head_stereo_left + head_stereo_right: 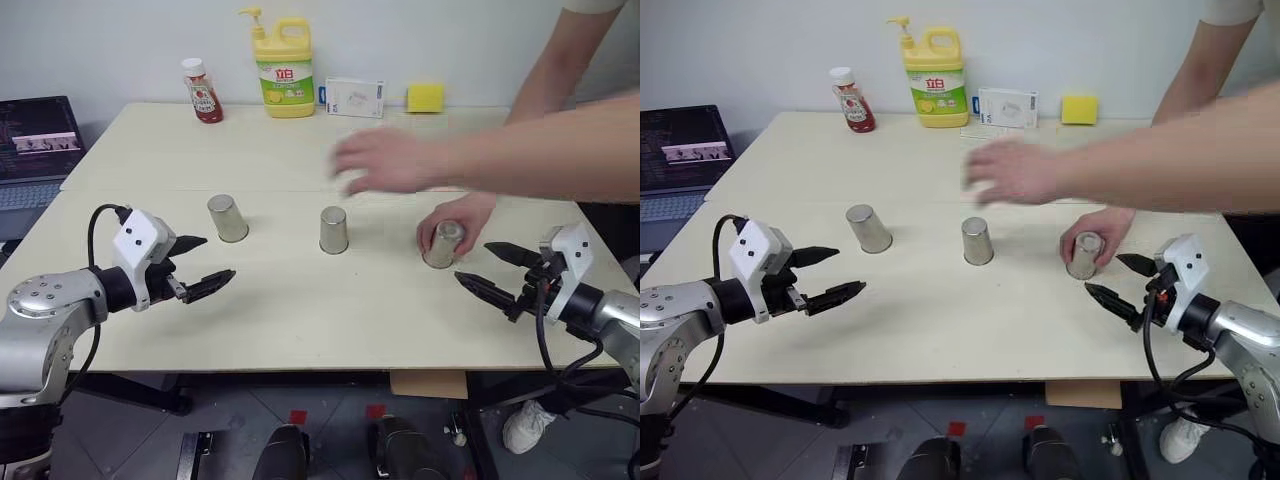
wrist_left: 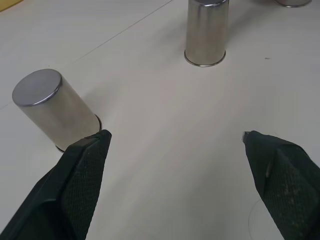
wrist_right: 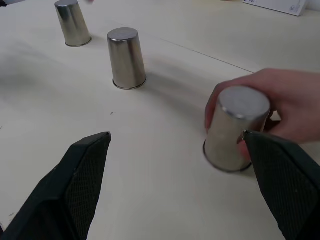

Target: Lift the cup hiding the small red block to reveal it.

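Note:
Three identical steel cups stand upside down in a row on the table: a left cup (image 1: 228, 218), a middle cup (image 1: 334, 230) and a right cup (image 1: 443, 243). A person's hand (image 1: 462, 214) holds the right cup; the other hand (image 1: 385, 160) hovers above the middle of the table. The small red block is hidden. My left gripper (image 1: 205, 264) is open, in front of the left cup and apart from it. My right gripper (image 1: 493, 268) is open just right of the right cup, not touching it.
At the back edge stand a ketchup bottle (image 1: 202, 91), a yellow soap bottle (image 1: 283, 68), a white box (image 1: 354, 97) and a yellow sponge (image 1: 425, 97). A laptop (image 1: 35, 150) sits to the far left. The person's arms reach in from the right.

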